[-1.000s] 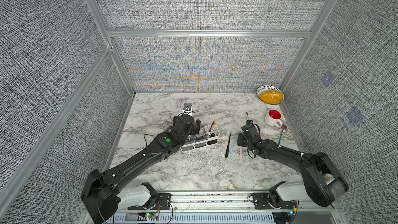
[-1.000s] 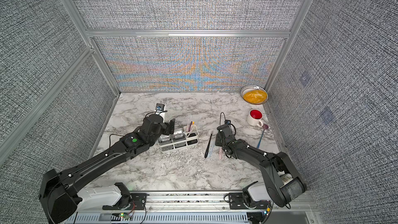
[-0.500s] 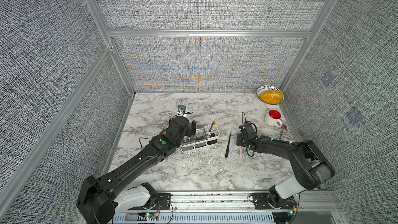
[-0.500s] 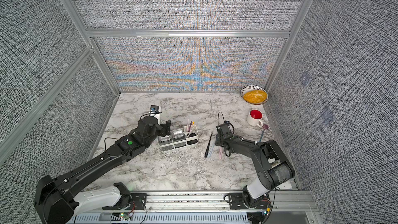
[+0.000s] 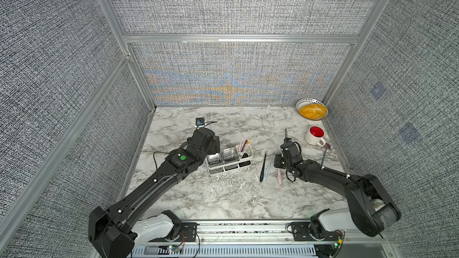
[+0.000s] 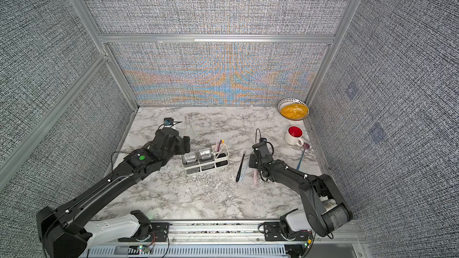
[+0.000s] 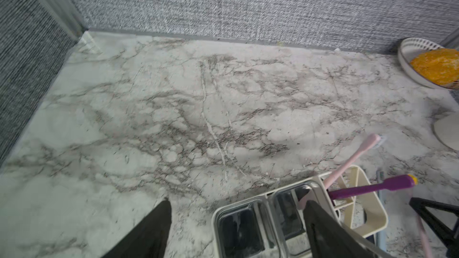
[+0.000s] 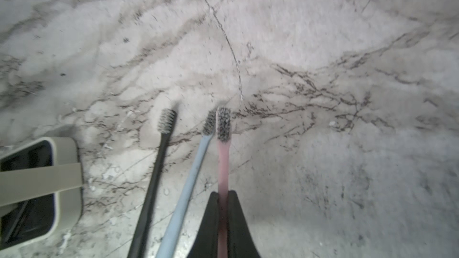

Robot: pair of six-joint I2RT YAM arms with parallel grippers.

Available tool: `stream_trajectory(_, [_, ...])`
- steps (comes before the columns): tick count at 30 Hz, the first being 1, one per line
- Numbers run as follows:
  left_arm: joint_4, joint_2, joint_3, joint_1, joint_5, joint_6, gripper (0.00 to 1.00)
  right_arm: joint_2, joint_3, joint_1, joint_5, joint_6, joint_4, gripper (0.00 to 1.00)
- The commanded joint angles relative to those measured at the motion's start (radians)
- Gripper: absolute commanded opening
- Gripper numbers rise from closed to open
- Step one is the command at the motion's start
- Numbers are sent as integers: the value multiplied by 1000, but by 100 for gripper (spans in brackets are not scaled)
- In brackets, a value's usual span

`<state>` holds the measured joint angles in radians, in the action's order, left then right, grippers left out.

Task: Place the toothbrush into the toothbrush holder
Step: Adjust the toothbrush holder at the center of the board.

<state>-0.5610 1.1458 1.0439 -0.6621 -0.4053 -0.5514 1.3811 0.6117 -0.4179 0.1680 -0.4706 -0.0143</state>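
Observation:
The toothbrush holder (image 5: pixel 229 160) (image 6: pixel 205 160) is a white slotted caddy at mid-table with two shiny clear cups. Its end section holds a pink brush (image 7: pixel 352 160) and a purple one (image 7: pixel 372 187). My right gripper (image 8: pixel 223 193) (image 5: pixel 278 164) is shut on the handle of a pink toothbrush (image 8: pixel 223 160) (image 5: pixel 279 179), low over the marble to the holder's right. A black toothbrush (image 8: pixel 159 170) (image 5: pixel 262 167) and a light blue one (image 8: pixel 191 182) lie beside it. My left gripper (image 7: pixel 238 203) (image 5: pixel 214 142) hangs open by the holder's left end, one finger over a cup, holding nothing.
A white mug with a red inside (image 5: pixel 315 136) stands at the right. A patterned bowl of yellow food (image 5: pixel 311 110) sits in the back right corner. A blue-handled spoon (image 5: pixel 324 156) lies near the right edge. Textured walls close in three sides.
The right gripper's jaws have closed onto the pink toothbrush's handle. The left arm has drifted slightly left, away from the holder, with its jaws still wide.

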Motion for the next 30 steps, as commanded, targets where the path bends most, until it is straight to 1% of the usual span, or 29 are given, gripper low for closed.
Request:
stream_trajectory(1, [-212,-26,-7,34,104,-115,86,-33,11,0,-46,30,-53,7])
stream_trajectory(5, [-249,-51,-39,40,185,-160,86,-58,23,0,-80,35,-82,7])
stream_trajectory(9, [-267,-74,-70,41,294,-197,85,-70,19,-4,-114,29,-106,7])
stream_trajectory(13, [-245,-144,-131,41,405,-209,81,-76,2,-4,-125,32,-123,7])
stream_trajectory(16, [-265,-147,-163,41,463,-212,81,-72,-6,-4,-133,33,-138,7])
stream_trajectory(19, [-261,-107,-194,41,469,-207,81,-64,-10,-5,-145,29,-157,7])
stream_trajectory(24, [-152,-19,-244,41,490,-203,81,-70,-10,-9,-155,21,-170,7])
stream_trajectory(30, [-75,108,-242,47,424,-180,81,-72,-8,-18,-159,20,-176,7])
